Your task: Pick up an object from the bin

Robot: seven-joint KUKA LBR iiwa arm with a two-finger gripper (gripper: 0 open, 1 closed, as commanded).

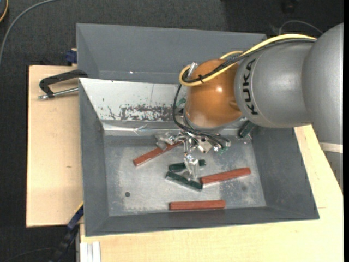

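Observation:
My gripper [191, 164] hangs below the arm's orange cover, low in the middle of the bin. Its tip is right over a dark green flat piece [182, 177] that lies tilted on the floor, and I cannot tell whether it touches the piece. A red-brown bar [155, 155] lies aslant just left of the gripper. Another red-brown bar [226, 176] lies to its right, one end meeting the green piece. A small green bit [199, 161] sits beside the gripper's right side.
A third red-brown bar [197, 204] lies flat near the bin's front wall. A small dark speck [127, 195] sits on the floor at the front left. The arm and its cover hide the bin's back right part.

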